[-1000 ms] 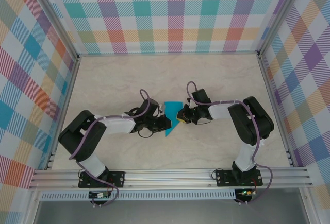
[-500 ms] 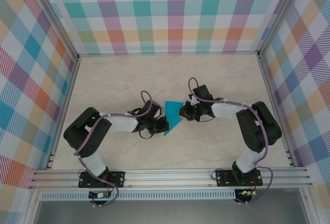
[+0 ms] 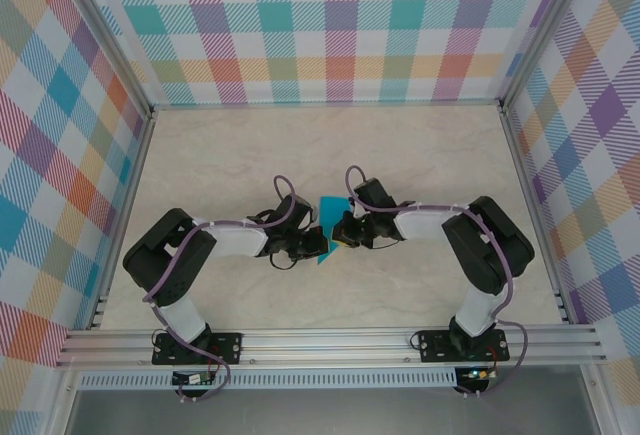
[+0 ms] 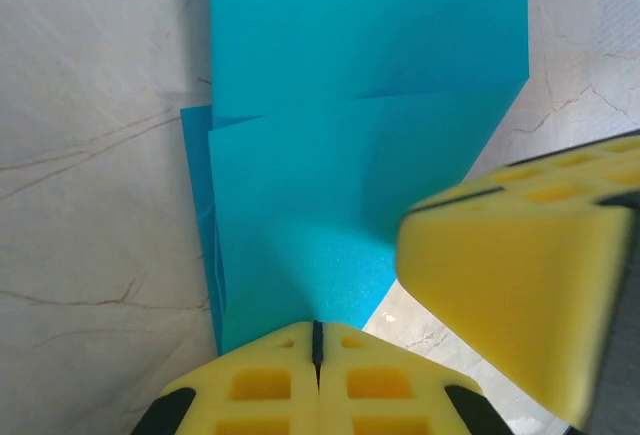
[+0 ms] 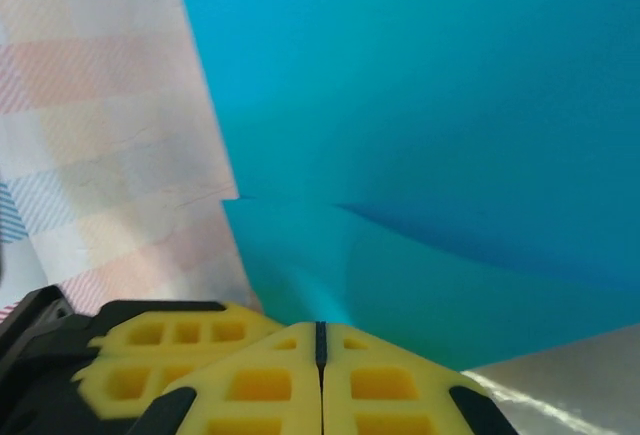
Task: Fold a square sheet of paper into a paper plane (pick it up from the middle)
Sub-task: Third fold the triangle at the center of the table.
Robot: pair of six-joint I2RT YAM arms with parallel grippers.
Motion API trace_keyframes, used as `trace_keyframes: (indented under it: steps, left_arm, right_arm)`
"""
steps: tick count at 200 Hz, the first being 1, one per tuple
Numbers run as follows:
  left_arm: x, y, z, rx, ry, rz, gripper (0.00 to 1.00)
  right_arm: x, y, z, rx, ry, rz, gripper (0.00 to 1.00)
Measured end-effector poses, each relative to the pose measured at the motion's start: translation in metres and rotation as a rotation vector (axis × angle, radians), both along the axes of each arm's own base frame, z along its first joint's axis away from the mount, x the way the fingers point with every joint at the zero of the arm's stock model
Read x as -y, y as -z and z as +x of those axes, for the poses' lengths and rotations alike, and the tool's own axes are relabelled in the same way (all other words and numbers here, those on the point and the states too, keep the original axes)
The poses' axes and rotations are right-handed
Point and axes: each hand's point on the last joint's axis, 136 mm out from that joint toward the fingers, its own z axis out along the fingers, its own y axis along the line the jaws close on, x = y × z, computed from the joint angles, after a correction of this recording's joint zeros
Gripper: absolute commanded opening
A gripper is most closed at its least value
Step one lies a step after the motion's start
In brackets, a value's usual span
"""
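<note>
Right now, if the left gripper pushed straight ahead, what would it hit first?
The folded teal paper pinched in the left gripper. Beyond it, probably the right gripper's yellow finger, though that sits slightly off-line.

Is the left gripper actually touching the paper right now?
Touching. In the left wrist view the left gripper is shut, and the teal paper runs straight into the seam between its yellow pads.

Just below the middle of the frame, the left gripper (image 3: pixel 316 243) and the right gripper (image 3: pixel 342 231) meet at a teal sheet of paper (image 3: pixel 334 206) (partly covered by both). It lies on the pale marbled table (image 3: pixel 250 155), with checked walls (image 3: pixel 340 25) around.
</note>
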Motion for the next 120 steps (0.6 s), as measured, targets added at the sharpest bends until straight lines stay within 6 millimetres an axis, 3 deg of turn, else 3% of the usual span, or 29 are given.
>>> trace_keyframes:
  steps: [19,88,120]
  left_arm:
    - [0.0,0.0,0.0,0.0,0.0,-0.001,0.05]
    - [0.0,0.0,0.0,0.003,0.003,0.001,0.02]
    - [0.0,0.001,0.0,0.006,0.006,0.001,0.02]
  right_arm:
    - [0.003,0.009,-0.001,-0.01,0.015,-0.008,0.05]
    - [0.007,0.01,0.004,0.0,0.029,-0.013,0.07]
    - [0.018,0.009,0.017,0.017,0.055,-0.013,0.08]
